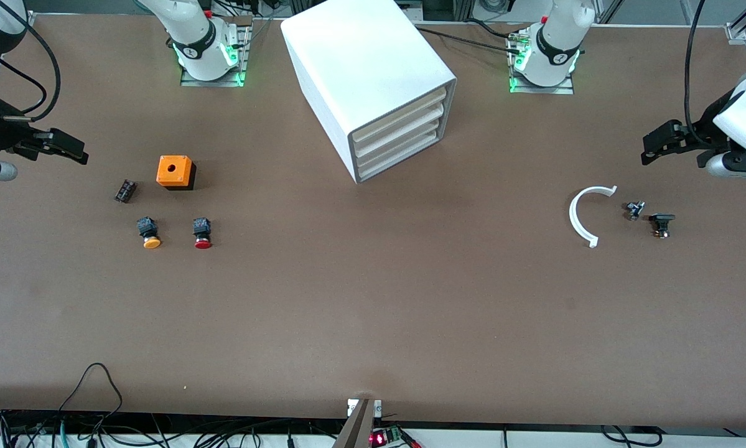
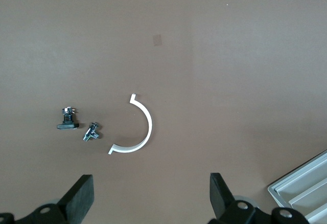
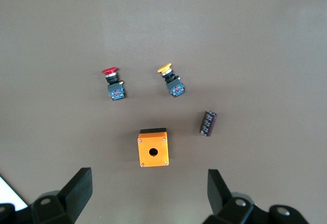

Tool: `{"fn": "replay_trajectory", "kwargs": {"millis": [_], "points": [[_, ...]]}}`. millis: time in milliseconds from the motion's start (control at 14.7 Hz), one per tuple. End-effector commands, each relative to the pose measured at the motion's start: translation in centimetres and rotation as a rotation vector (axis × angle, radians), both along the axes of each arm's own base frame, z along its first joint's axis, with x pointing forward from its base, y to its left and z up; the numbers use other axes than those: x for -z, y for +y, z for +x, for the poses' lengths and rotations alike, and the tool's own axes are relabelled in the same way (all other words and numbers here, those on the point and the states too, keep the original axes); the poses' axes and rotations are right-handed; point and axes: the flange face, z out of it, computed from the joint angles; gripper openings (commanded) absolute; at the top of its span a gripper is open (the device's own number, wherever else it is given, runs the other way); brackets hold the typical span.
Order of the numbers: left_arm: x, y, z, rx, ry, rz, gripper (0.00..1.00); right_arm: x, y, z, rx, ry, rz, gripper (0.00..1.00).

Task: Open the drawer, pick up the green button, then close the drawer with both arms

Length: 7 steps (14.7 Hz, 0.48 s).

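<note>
The white cabinet [image 1: 366, 68] stands on the table between the arms' bases. Its four tray drawers are all shut, and the lowest drawer [image 1: 404, 163] sits flush. The green-capped button is hidden. My left gripper [image 1: 659, 143] hangs open and empty over the table at the left arm's end, and the left wrist view shows its gripper [image 2: 152, 198] over bare table near a white half ring [image 2: 145, 132]. My right gripper [image 1: 68, 148] hangs open and empty at the right arm's end, and the right wrist view shows its gripper [image 3: 150, 193] beside an orange box [image 3: 153, 151].
Near the orange box [image 1: 175, 172] lie a red-capped button [image 1: 202, 233], an orange-capped button [image 1: 149, 231] and a dark cylinder [image 1: 125, 190]. The white half ring [image 1: 581, 214] and two small black parts [image 1: 634, 210] [image 1: 661, 224] lie at the left arm's end. A cabinet corner [image 2: 301, 191] shows in the left wrist view.
</note>
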Motion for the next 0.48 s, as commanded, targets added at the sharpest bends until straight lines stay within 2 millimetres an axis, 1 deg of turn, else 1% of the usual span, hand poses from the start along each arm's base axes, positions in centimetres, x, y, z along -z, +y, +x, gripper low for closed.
{"fn": "replay_trajectory", "kwargs": {"millis": [0,68,136,271,407], "points": [[-0.29,0.53,-0.11,0.010,0.018,-0.011,1.00,-0.20,-0.20,-0.70,0.008,-0.001,0.004,1.00],[-0.50,1.21,0.08,0.002,0.014,-0.011,1.00,-0.19,-0.27,-0.72,0.010,0.000,0.006,1.00],[-0.37,1.22,0.28,0.005,0.011,-0.011,1.00,-0.13,-0.53,-0.83,0.014,0.008,0.005,1.00],[-0.46,0.40,0.30,0.013,0.008,-0.008,1.00,-0.12,-0.61,-0.85,0.016,0.010,0.005,1.00],[-0.38,0.37,0.36,0.014,0.008,-0.019,1.00,-0.12,-0.61,-0.85,0.014,0.010,0.005,1.00]]}}
